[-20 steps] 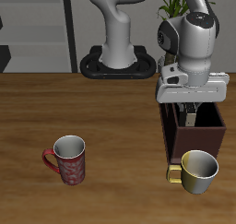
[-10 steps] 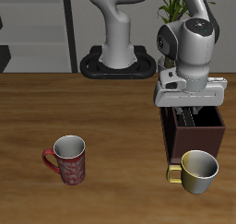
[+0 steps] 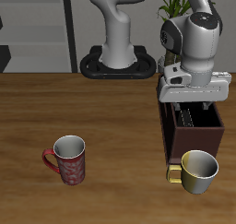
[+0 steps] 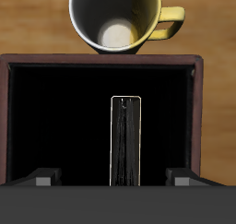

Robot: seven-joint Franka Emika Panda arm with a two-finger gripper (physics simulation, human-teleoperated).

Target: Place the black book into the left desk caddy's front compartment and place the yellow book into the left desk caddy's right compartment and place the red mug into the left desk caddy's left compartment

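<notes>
The left desk caddy [image 3: 196, 141] is a dark brown box at the table's right side; its rim also shows in the wrist view [image 4: 101, 60]. The black book [image 4: 125, 140] stands upright on edge inside it, pale page edge showing. The caddy's inside is dark and I cannot tell which cell holds the book. My gripper [image 3: 192, 105] hangs just above the caddy, open and empty, with its fingertips [image 4: 41, 178] on either side of the book and clear of it. The red mug [image 3: 68, 159] stands far off across the table. The yellow book is out of view.
A glossy cream-yellow mug [image 3: 197, 170] stands right against the caddy's front wall, and it also shows in the wrist view [image 4: 115, 18]. The robot's base [image 3: 117, 62] is at the table's back.
My gripper has risen out of the caddy, empty. The black book stays inside the caddy.
</notes>
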